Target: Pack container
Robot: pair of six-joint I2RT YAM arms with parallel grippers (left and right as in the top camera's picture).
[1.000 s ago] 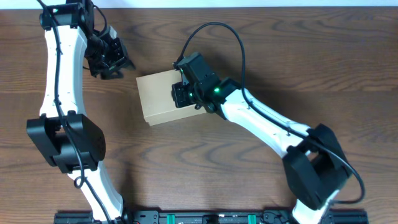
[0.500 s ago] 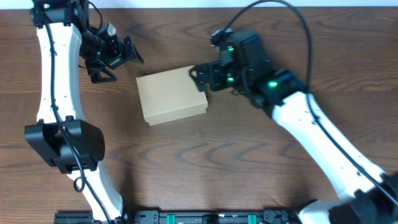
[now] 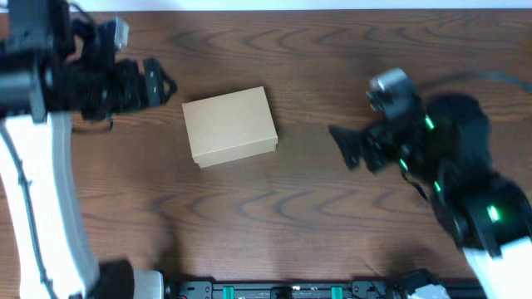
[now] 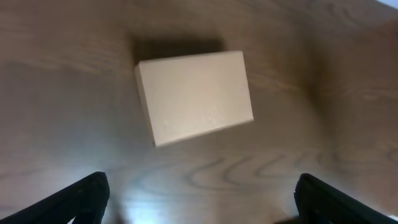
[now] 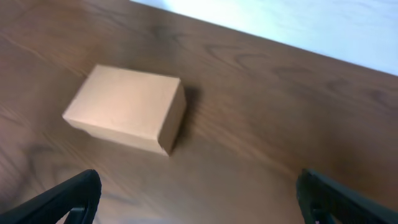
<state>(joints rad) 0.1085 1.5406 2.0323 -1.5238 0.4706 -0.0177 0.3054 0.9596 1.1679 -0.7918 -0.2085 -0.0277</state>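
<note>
The container (image 3: 230, 126), a plain tan cardboard box, lies on the wooden table with its lid down. It also shows as the container (image 4: 194, 96) in the left wrist view and the container (image 5: 124, 109) in the right wrist view. My left gripper (image 3: 166, 83) hovers a short way left of the box, open and empty, and its dark fingertips (image 4: 90, 194) frame bare wood. My right gripper (image 3: 342, 146) hangs well to the right of the box, also open, with nothing between its fingers (image 5: 81, 194). Neither gripper touches the box.
Brown wood-grain tabletop (image 3: 274, 208) surrounds the box on all sides. A black rail (image 3: 291, 291) runs along the front edge. Beyond the table's far edge lies a pale surface (image 5: 280, 25).
My right gripper has let go of the box's right end and pulled far back to the right, its jaws wide. The left gripper has opened further. The box has not moved.
</note>
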